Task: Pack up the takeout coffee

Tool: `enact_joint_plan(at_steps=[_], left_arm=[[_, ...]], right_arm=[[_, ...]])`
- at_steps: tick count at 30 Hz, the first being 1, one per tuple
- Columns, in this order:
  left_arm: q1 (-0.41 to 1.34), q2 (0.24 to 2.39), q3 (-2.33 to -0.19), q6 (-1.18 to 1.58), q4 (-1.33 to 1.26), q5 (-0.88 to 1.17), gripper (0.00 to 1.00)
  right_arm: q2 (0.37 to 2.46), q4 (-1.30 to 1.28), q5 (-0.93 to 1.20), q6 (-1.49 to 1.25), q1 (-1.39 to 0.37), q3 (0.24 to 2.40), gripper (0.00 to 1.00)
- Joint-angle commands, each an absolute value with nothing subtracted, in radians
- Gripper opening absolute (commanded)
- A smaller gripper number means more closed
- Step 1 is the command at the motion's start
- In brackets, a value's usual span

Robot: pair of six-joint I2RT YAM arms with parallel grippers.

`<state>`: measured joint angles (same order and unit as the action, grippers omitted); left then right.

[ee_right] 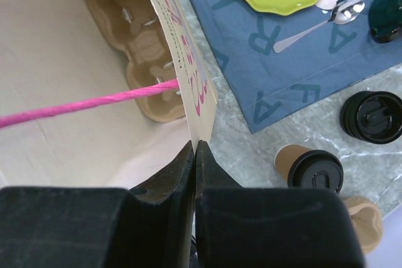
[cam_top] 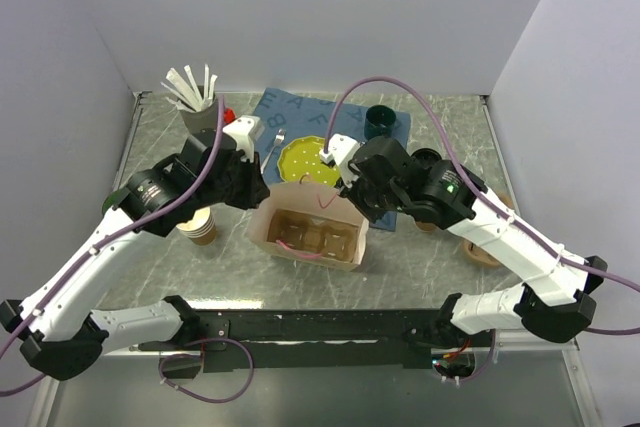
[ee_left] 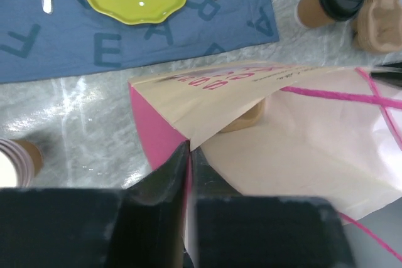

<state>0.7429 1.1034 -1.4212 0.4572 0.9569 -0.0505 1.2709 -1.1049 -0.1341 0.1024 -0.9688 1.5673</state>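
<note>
You have both tools clamped on the rim of the cream paper bag with pink side panels and pink cord handles. The left gripper pinches one corner fold and the right gripper pinches the opposite edge, so the step in hand looks like spreading the mouth over the brown moulded-pulp cup carrier inside. The takeout coffee, a tan paper cup with a round black plastic lid, stands outside the bag on the grey marbled table near your right arm. For the next move, I judge, that gripper should release the rim and fetch the cup while the left holds the bag.
</note>
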Motion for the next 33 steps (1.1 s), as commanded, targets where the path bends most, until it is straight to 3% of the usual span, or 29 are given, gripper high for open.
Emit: enact_joint_plan(at_steps=[1,3,5,8,16,19,20,21,24,28,33], left_arm=[[0.744,1.069,-1.445,0.466,1.011,-0.060,0.35],[0.744,1.054,-1.431,0.463,1.022,-0.057,0.43],[0.744,1.036,-1.410,0.460,1.019,-0.055,0.43],[0.744,1.034,-1.396,0.453,0.999,-0.052,0.36],[0.744,1.057,-1.404,0.448,0.976,-0.080,0.34],[0.744,1.060,-1.401,0.445,0.974,-0.078,0.23],[0.744,1.060,-1.399,0.445,0.977,-0.081,0.09],[0.744,1.057,-1.399,0.449,0.977,-0.087,0.02],[0.744,1.048,-1.399,0.457,0.966,-0.113,0.01],[0.742,1.051,-1.405,0.469,0.963,-0.149,0.01],[0.741,1.049,-1.393,0.489,0.954,-0.173,0.01]], right_arm=[[1.284,-1.065,-0.152,0.086,-0.969,1.629,0.06],[1.278,-1.060,-0.152,0.083,-0.969,1.618,0.07],[1.275,-1.063,-0.147,0.081,-0.969,1.611,0.06],[1.272,-1.068,-0.149,0.080,-0.969,1.605,0.06],[1.272,-1.065,-0.146,0.083,-0.969,1.611,0.06],[1.272,-1.065,-0.144,0.081,-0.969,1.611,0.06],[1.272,-1.063,-0.146,0.081,-0.971,1.612,0.07],[1.272,-1.065,-0.146,0.077,-0.969,1.612,0.08],[1.279,-1.072,-0.170,0.054,-0.969,1.637,0.21],[1.264,-1.117,-0.140,0.002,-0.968,1.712,0.55],[1.186,-1.144,-0.013,-0.109,-0.959,1.752,0.75]])
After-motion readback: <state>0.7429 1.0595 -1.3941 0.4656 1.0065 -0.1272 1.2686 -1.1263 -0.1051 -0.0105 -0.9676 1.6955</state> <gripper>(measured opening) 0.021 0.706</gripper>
